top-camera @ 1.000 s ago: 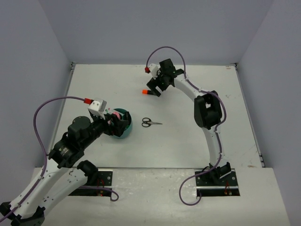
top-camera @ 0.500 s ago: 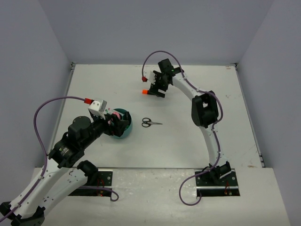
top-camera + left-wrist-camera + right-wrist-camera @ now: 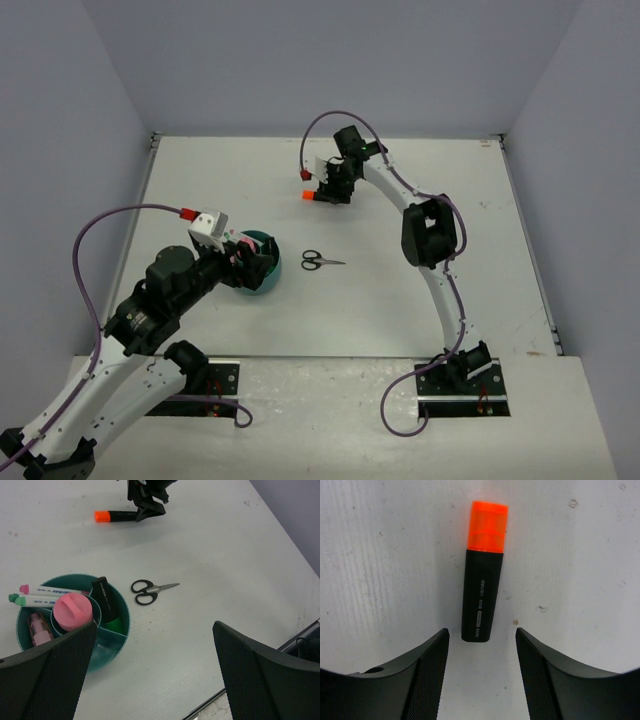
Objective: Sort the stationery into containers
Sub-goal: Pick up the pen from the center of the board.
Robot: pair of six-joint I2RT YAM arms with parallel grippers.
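Jaws of left gripper (image 3: 155, 626) spread to full width, nothing between them. Hung above table (image 3: 215, 555) on near side of organizer (image 3: 126, 622), touching none of it.

Inside organizer:
- Held round pink cap (image 3: 73, 611) in centre cup.
- Carried two white pens (image 3: 52, 596) across far-left rim, pink and green caps jutting out past it.
- Kept pink tube (image 3: 37, 632) in left compartment.
- Held green highlighter (image 3: 106, 602) tilted in right compartment, green end down.
- Could not tell contents of nearest compartment, hidden behind a finger.

Just right of organizer and apart from it, seen from above: scissors (image 3: 320, 261), flat on table. Blades closed and pointing right, black handles toward organizer.

Farther back, well apart from scissors: orange highlighter (image 3: 482, 580), flat on table. Pointed its orange cap left in top view, away from right gripper (image 3: 481, 632).

Right gripper down at black end of that highlighter, one finger on each side. Showed a strip of bare table between barrel and each finger in wrist view. Jaws parted, pinching nothing, highlighter not lifted.
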